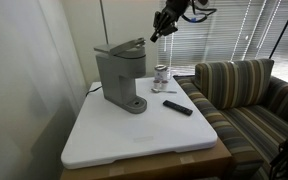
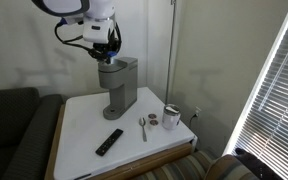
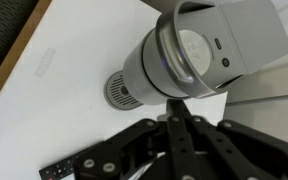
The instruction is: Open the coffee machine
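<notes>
The grey boxy coffee machine [image 1: 119,75] stands on the white table at its back left, and it also shows in the other exterior view [image 2: 119,88]. Its rounded top lid [image 1: 124,47] is tilted up a little at the front. My gripper [image 1: 156,35] hangs just above and in front of the lid's raised edge, and it also shows in an exterior view [image 2: 106,52]. In the wrist view the fingers [image 3: 174,108] are pressed together, with the tips at the rim of the lid [image 3: 199,50]. The round drip base [image 3: 119,90] lies below.
A small white mug [image 1: 162,78], a spoon [image 1: 167,92] and a flat black remote [image 1: 178,106] lie on the white table [image 1: 134,140] beside the machine. A striped sofa [image 1: 244,90] stands next to the table, a dark sofa [image 2: 9,120] on its other side.
</notes>
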Tool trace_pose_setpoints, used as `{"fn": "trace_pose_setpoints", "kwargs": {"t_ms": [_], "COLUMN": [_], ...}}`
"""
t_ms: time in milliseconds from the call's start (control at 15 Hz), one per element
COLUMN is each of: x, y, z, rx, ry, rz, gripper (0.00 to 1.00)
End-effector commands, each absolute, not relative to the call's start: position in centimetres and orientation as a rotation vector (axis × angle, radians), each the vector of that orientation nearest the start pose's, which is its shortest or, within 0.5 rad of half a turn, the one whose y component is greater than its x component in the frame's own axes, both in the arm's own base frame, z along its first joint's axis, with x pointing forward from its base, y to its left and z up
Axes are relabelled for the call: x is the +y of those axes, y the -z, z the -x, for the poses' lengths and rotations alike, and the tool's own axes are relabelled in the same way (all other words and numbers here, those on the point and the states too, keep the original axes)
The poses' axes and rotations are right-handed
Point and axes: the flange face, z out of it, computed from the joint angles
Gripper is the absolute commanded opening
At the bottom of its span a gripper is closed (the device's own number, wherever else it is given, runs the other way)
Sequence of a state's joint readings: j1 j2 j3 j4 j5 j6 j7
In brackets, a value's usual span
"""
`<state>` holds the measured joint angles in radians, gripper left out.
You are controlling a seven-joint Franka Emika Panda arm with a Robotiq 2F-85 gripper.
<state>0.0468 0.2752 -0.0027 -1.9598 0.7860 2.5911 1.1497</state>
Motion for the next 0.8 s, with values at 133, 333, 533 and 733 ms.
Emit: {"fn": "trace_pose_setpoints", "kwargs": {"t_ms": [133, 333, 533, 733], "x": [2.2, 3.4, 4.7, 5.5], "y": [-38.3, -38.1, -37.8, -37.8], "z": [-62.7, -63.5, -63.9, -64.6], "rx": [1.86, 1.834, 1.806, 1.781], "ry": [-0.008, -0.025, -0.047, -0.059], "rz": [1.707, 1.761, 1.841, 1.923], "gripper": [0.0, 0.0, 0.0, 0.0]}}
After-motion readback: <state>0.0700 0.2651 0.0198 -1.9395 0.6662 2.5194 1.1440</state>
